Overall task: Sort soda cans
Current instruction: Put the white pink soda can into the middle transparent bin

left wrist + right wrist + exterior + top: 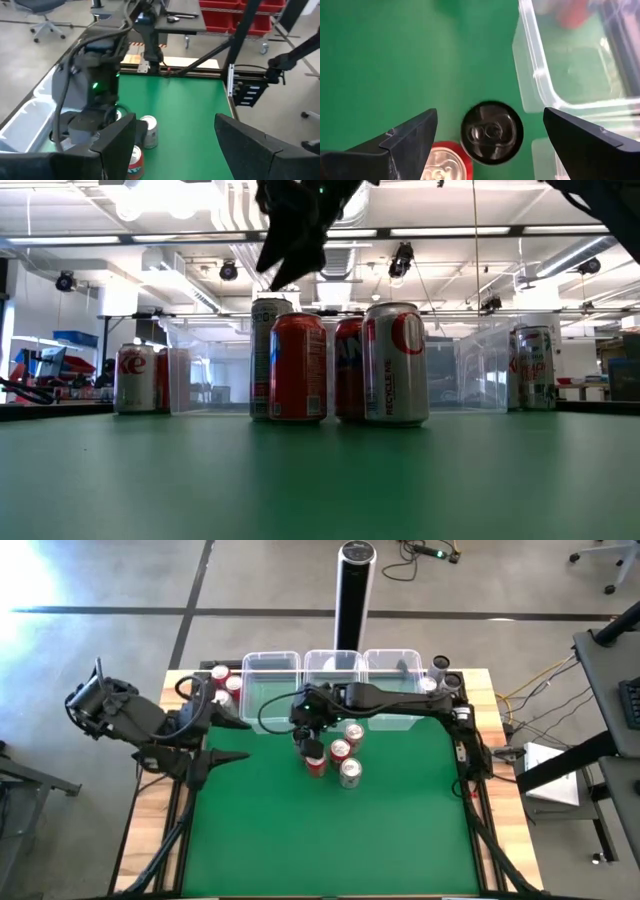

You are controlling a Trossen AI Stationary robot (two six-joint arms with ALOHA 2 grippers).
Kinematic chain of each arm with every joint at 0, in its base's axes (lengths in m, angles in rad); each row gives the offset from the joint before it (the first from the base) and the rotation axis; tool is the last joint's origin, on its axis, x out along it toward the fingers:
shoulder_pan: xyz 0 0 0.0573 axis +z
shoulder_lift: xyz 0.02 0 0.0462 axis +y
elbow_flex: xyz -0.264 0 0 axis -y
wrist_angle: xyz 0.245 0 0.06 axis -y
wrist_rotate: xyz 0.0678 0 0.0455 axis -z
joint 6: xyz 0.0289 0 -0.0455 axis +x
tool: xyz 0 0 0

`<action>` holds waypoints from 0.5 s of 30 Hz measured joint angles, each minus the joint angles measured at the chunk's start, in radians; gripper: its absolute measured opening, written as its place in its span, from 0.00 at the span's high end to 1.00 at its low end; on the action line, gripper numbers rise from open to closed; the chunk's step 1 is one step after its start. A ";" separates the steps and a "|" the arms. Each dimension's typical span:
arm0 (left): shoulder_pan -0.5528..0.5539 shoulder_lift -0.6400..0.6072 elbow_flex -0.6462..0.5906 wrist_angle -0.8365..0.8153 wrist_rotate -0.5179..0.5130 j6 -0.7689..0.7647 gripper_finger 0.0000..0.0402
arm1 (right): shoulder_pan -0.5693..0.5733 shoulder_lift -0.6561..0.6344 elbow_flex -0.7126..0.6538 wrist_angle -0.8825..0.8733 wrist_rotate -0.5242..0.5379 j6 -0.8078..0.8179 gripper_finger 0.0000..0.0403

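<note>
Right wrist view: right gripper (490,137) spread wide above black-topped metal can (491,132); descent risks bumping touching red can (442,162), clear plastic bin (540,75).

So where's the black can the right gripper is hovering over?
In the high view the black can stands mid-table at the left end of the can cluster, just behind a red can, directly under the open right gripper, near the clear bins.

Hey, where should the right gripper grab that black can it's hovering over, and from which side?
Come straight down with the right gripper and pinch the black can across its round sides near the top. It stands upright, with a red can close beside it and the clear bin nearby.
</note>
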 joint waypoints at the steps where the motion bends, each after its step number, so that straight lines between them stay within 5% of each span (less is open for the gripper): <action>1: -0.005 -0.001 0.000 0.000 0.000 0.000 0.37 | 0.000 0.008 0.000 -0.003 0.001 0.000 0.11; 15: -0.010 0.000 -0.027 0.000 -0.027 0.000 0.37 | -0.002 0.113 0.000 -0.010 0.014 0.046 0.11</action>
